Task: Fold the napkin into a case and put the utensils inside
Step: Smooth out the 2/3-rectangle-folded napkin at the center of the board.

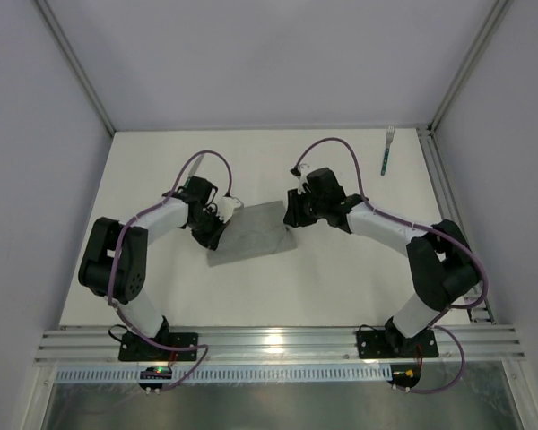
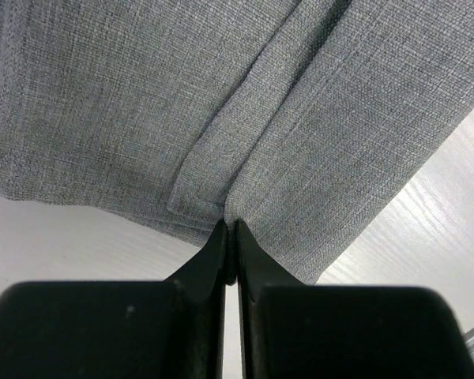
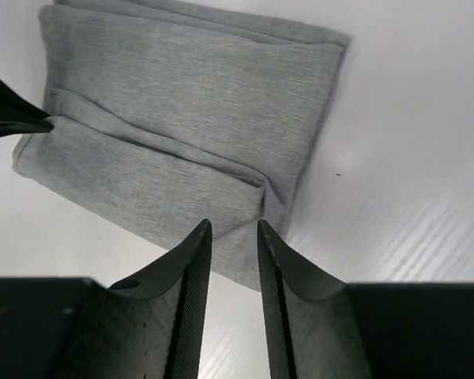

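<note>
The grey napkin (image 1: 253,231) lies folded into a rectangle in the middle of the table. My left gripper (image 1: 217,224) is at its left end and is shut on a fold of the cloth's edge (image 2: 230,225). Its dark fingertip also shows in the right wrist view (image 3: 16,118). My right gripper (image 1: 292,215) is at the napkin's right end, open and empty, with its tips (image 3: 233,229) just above the near corner of the cloth (image 3: 182,134). The fork (image 1: 387,150), with silver tines and a teal handle, lies at the far right of the table. The knife is partly in view behind my left gripper.
The white table (image 1: 341,287) is bounded by grey walls and metal frame posts at the back corners. An aluminium rail (image 1: 278,345) runs along the near edge and carries both arm bases. A rail (image 1: 448,197) also runs along the right edge, close to the fork.
</note>
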Motion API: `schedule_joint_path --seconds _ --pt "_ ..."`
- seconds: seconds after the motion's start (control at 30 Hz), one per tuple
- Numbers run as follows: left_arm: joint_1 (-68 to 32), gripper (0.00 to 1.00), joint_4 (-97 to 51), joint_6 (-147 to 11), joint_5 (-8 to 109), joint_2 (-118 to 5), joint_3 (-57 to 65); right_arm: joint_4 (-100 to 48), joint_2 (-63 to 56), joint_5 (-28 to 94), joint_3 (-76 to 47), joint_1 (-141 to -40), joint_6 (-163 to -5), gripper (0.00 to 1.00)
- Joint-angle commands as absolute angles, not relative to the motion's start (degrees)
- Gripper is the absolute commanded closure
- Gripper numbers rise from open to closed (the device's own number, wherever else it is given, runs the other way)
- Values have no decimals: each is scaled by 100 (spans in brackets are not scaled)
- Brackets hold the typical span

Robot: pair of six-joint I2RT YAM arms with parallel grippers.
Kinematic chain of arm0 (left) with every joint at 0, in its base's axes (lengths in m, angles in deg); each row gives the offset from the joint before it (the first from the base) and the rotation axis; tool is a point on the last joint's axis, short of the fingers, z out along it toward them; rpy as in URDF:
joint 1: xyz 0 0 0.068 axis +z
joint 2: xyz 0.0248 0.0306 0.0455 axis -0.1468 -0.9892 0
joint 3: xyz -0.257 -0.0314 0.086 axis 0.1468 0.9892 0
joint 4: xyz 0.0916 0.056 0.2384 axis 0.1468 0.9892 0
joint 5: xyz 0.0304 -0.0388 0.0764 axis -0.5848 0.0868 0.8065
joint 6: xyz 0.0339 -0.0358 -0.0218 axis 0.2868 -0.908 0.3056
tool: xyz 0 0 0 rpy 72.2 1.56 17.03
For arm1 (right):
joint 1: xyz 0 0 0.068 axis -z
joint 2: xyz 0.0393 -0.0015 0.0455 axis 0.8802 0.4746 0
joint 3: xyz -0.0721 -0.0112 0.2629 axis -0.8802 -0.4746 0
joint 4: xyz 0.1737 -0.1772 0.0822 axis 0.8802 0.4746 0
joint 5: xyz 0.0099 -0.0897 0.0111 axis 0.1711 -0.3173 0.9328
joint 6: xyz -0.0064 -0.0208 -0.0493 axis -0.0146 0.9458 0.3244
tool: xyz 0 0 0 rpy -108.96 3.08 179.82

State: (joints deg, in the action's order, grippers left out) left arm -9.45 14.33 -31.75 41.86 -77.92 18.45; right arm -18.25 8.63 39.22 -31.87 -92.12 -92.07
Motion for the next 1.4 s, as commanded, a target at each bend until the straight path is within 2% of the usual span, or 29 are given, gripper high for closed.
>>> schedule_joint_path --seconds 0.0,0.23,0.47,0.57,0.77,0.8,1.07,1.13,1.2,1.27,1.37 --pt "-923 96 1176 -3130 4437 -7838 1835 -1873 880 3684 -3109 -9628 -8991 67" --pt "-923 92 1194 -3139 4499 -7803 1835 -2796 1416 4484 -3285 -9673 -9422 89" --pt "-923 90 1185 -3182 4630 -7812 1852 -3325 1961 4713 -3389 -9366 -9800 97" --pt "-914 87 1141 -3252 4797 -7733 1888 -3377 2084 4616 -3635 -9304 -9774 97" --pt "-773 76 1141 -3446 4929 -7478 1949 -3562 2313 4694 -3768 -9260 -9835 97" --pt "-738 72 1167 -3481 4903 -7443 1932 -3562 2313 4704 -3742 -9252 -9835 97" --pt "-562 61 1624 -3560 4112 -6292 1370 -3184 2199 4616 -3469 -9252 -9739 97" --pt "-684 63 1685 -3674 4086 -6177 1211 -3158 2190 4589 -3452 -9260 -9747 97" --pt "-921 73 1887 -3596 4190 -6299 1211 -3140 2190 4581 -3443 -9252 -9748 97" --pt "-1396 80 1949 -3465 4480 -6440 1325 -3158 2181 4581 -3460 -9260 -9756 97" --pt "-1739 83 1870 -3446 4421 -6738 1536 -3149 2190 4589 -3469 -9252 -9765 97"
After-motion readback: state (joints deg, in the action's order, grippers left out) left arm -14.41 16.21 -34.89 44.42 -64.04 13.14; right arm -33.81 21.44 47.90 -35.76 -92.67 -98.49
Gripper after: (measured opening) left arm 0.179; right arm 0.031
